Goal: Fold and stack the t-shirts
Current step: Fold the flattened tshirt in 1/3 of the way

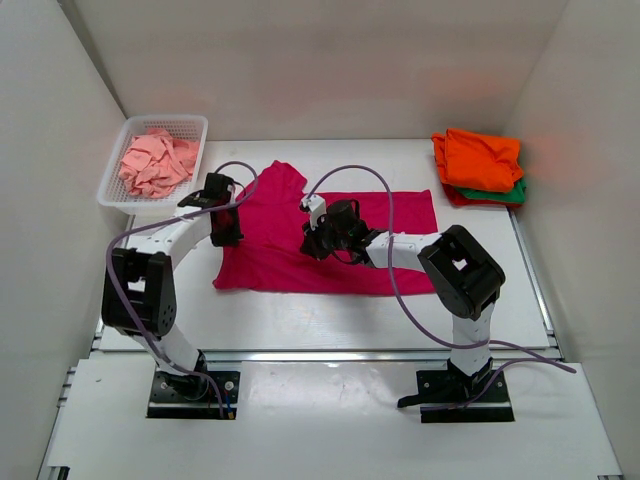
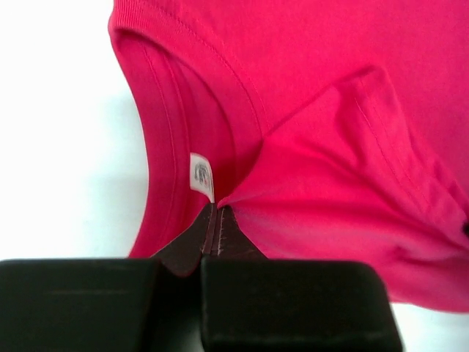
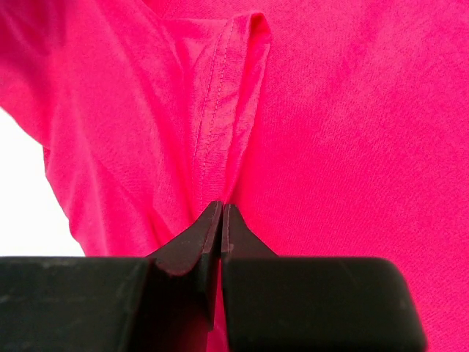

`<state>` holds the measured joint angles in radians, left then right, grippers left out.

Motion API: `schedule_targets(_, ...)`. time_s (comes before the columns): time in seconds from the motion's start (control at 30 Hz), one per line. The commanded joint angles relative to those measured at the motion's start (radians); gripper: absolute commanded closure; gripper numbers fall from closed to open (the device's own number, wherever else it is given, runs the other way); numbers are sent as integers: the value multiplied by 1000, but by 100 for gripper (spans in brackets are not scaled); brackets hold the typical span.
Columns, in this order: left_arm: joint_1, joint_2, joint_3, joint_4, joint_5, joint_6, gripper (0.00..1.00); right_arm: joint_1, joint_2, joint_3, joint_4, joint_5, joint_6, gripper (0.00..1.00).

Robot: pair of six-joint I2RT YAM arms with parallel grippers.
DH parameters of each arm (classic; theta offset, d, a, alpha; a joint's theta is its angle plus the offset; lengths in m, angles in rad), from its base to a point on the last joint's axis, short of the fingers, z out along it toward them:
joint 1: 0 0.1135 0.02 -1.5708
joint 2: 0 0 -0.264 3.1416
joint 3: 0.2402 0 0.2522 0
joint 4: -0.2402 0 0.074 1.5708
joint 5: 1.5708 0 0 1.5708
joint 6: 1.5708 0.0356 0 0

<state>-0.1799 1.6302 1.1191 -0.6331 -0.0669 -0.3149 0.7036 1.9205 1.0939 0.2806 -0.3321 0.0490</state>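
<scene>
Status: magenta t-shirt (image 1: 275, 255) is lying spread across mid-worktop (image 1: 320, 320), with its far-left end bunching up. Left end effector (image 2: 218, 210) is clamping fully closed on a fold of it right at the collar, tips sitting just beside the white neck label (image 2: 201, 176). Right end effector (image 3: 221, 207) is also gripping fully closed, pinching a ridge of the same shirt along a stitched hem. Both are sitting low on the cloth, the left one at the shirt's left edge and the right one near its middle. Orange t-shirt (image 1: 480, 158) is lying folded on top of the green t-shirt (image 1: 515, 193) and red t-shirt (image 1: 455, 197) at the far-right corner. Salmon-pink t-shirt (image 1: 155, 165) is lying crumpled in the white basket (image 1: 112, 190), far left.
</scene>
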Motion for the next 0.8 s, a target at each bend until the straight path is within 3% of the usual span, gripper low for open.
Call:
schedule_targets(0.0, 14, 51, 51, 27, -22, 20, 100, -4, -57, 0, 63, 16, -5, 100)
schedule_targets(0.13, 7, 76, 50, 84, -17, 40, 100, -19, -66, -17, 78, 16, 3, 100)
schedule_targets(0.17, 14, 77, 48, 102, -17, 42, 94, -26, -67, -19, 72, 13, 5, 100)
schedule_targets(0.2, 16, 83, 39, 116, -17, 46, 88, -24, -63, -17, 77, 15, 5, 100)
schedule_targets(0.27, 25, 89, 33, 104, -4, 46, 63, -30, -60, -14, 77, 22, 6, 100)
schedule_targets(0.37, 28, 51, 21, 60, -7, 48, 37, -29, -57, -12, 77, 22, 9, 100)
schedule_targets(0.5, 36, -82, -82, 39, -5, 33, 29, -35, -58, -15, 74, 51, 9, 100)
schedule_targets(0.7, 5, -220, -168, -28, 18, 17, 30, -39, -51, 15, 11, 54, 11, 100)
schedule_targets(0.77, 10, -239, -188, -42, 3, 14, 30, -46, -41, 38, -20, 39, 2, 93)
